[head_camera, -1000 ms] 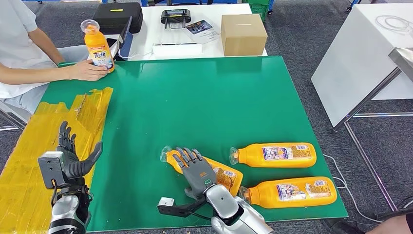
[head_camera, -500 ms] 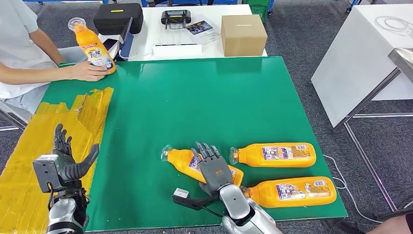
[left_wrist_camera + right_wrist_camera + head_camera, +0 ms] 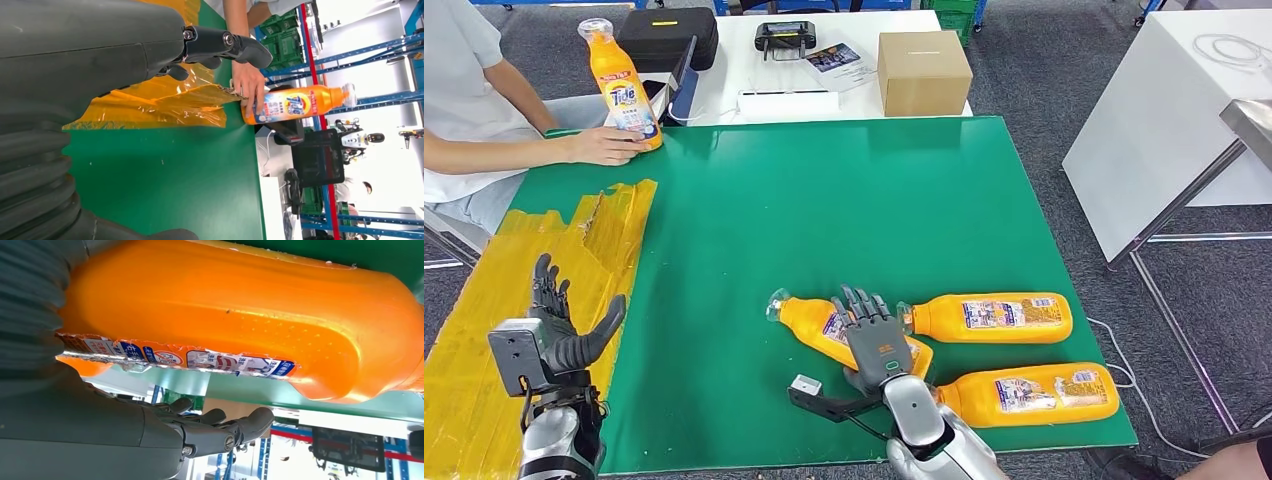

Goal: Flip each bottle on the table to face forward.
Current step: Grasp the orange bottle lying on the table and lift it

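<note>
Three orange bottles lie on their sides at the front right of the green mat [image 3: 824,200]. My right hand [image 3: 876,340] rests flat, fingers spread, on the slanted left bottle [image 3: 809,322], whose cap points to the far left. Its orange body [image 3: 240,315] looms large in the right wrist view, with the fingers [image 3: 220,432] stretched out beside it. The other two bottles [image 3: 989,317] [image 3: 1024,393] lie label up, caps to the left. My left hand [image 3: 559,335] is open and empty over the yellow tape. A person holds a fourth bottle [image 3: 621,88] [image 3: 295,104] upright at the far left corner.
Yellow tape [image 3: 484,320] covers the mat's left edge. Behind the mat a white table carries a cardboard box [image 3: 923,70], a black case [image 3: 667,35] and a controller. Another white table [image 3: 1164,110] stands to the right.
My right hand has moved to the right, and the slanted bottle has shifted right under it. The person tilted the far bottle and stood it up again. My left hand barely moved.
</note>
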